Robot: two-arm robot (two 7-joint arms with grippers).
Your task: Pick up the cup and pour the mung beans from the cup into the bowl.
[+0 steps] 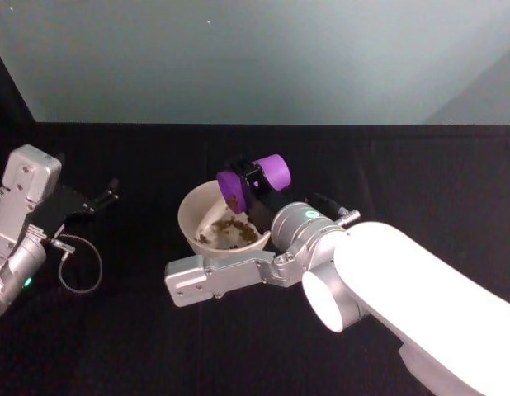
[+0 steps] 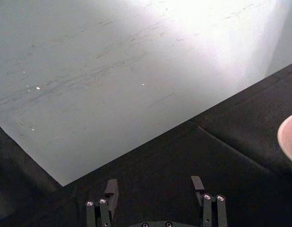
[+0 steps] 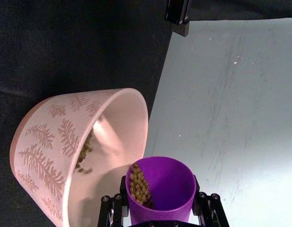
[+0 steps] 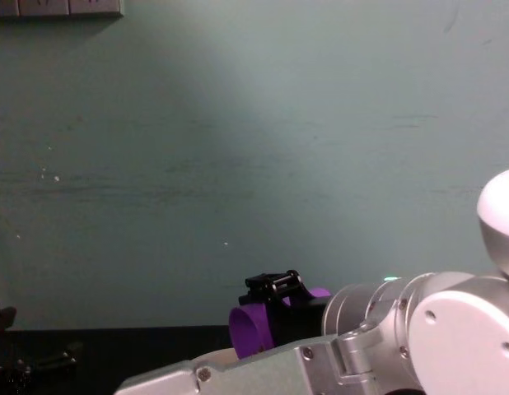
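The right gripper (image 1: 255, 186), jaws pinching the tipped purple cup (image 1: 277, 171), should tilt it further over the bowl (image 1: 187, 216) so the last mung beans (image 3: 139, 184) slide out; the left gripper (image 1: 105, 196) sits parked, jaws spread.

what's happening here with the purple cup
The right end effector is shut on the purple cup and holds it tipped on its side above the white bowl. Mung beans sit at the cup's lip, and some lie in the bowl. The left end effector is parked over the left of the black table, open and holding nothing.
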